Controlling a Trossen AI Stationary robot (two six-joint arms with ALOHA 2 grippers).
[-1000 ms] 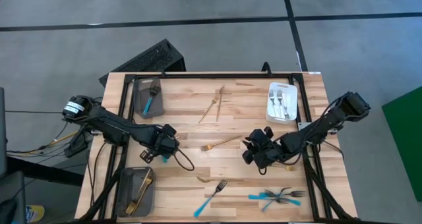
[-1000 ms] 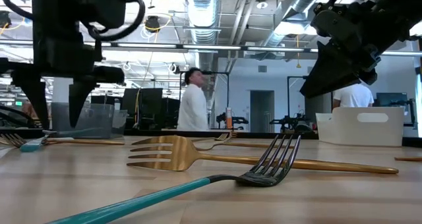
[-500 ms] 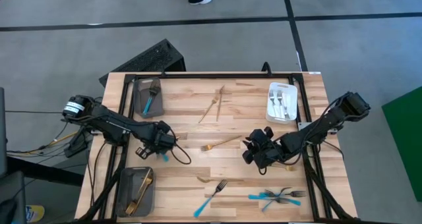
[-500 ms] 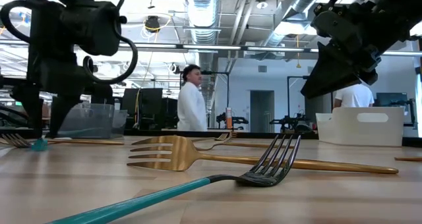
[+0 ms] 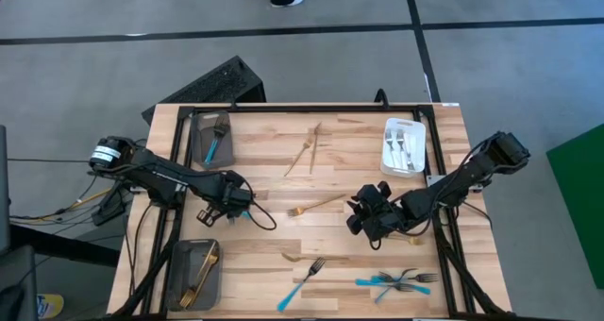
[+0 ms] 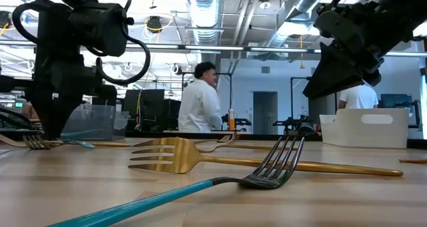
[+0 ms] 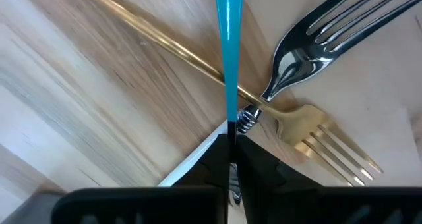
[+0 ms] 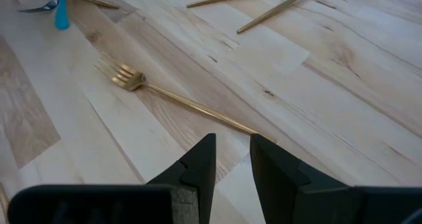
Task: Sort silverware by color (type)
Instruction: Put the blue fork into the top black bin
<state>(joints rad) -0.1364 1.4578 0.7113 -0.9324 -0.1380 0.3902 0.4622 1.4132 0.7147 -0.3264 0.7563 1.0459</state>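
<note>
Left end effector (image 7: 231, 155) is clamped on the blue-handled fork (image 7: 230, 46) near the surface's left edge; its handle runs straight ahead from the fingers, crossing a gold fork (image 7: 198, 59). Right end effector (image 8: 232, 161) is held part-open, empty, at mid-right, its own gold fork (image 8: 178, 95) lying ahead.
</note>
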